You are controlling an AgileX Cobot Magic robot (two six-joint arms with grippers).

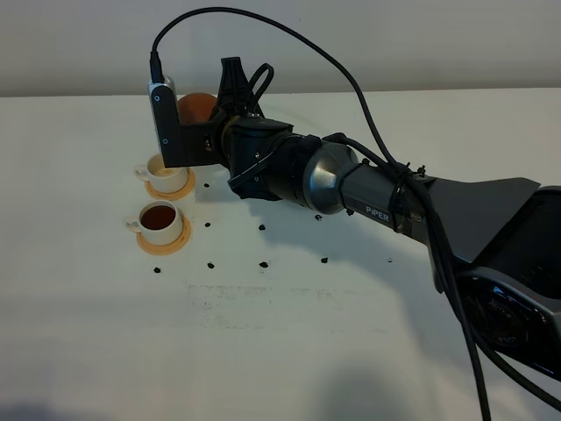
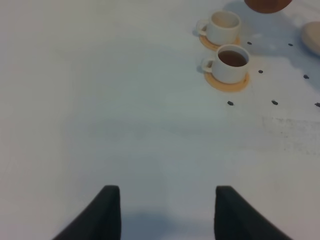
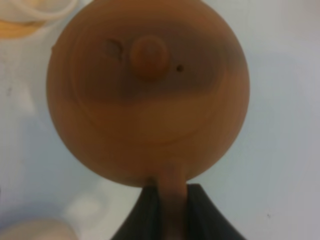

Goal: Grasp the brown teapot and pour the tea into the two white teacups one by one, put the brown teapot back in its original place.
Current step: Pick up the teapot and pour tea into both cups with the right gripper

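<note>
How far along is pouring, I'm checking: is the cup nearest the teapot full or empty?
Empty: that cup shows a cream inside, while the other cup holds dark tea.

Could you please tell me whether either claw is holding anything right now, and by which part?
The right claw grips the brown teapot by its straight handle, clamped between the jaws. The left claw holds nothing.
</note>
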